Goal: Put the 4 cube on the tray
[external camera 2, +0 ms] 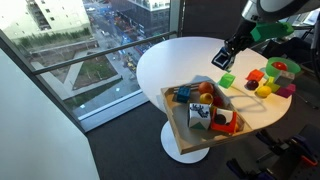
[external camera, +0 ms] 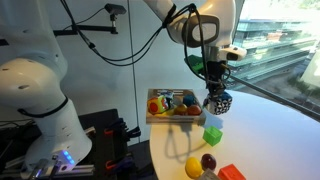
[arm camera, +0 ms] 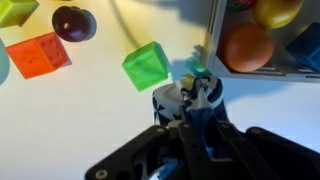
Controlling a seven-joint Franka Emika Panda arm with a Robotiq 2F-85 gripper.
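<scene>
My gripper (external camera: 216,98) is shut on the 4 cube (external camera: 219,102), a small white and blue cube with dark markings, and holds it above the white table. In the wrist view the 4 cube (arm camera: 172,102) sits between the fingers (arm camera: 188,98). It is just beside the near edge of the light-wood tray (arm camera: 212,40). In both exterior views the tray (external camera: 152,118) (external camera 2: 172,115) holds colourful fruit-like items, and the gripper (external camera 2: 224,57) hangs a little to its side, above the green cube.
A plain green cube (external camera: 212,135) (external camera 2: 228,80) (arm camera: 146,65) lies on the round white table (external camera: 270,140) next to the tray. An orange-red block (arm camera: 38,55), a dark plum (arm camera: 73,21) and a yellow fruit (external camera: 194,167) lie further off. An orange (arm camera: 246,46) lies in the tray.
</scene>
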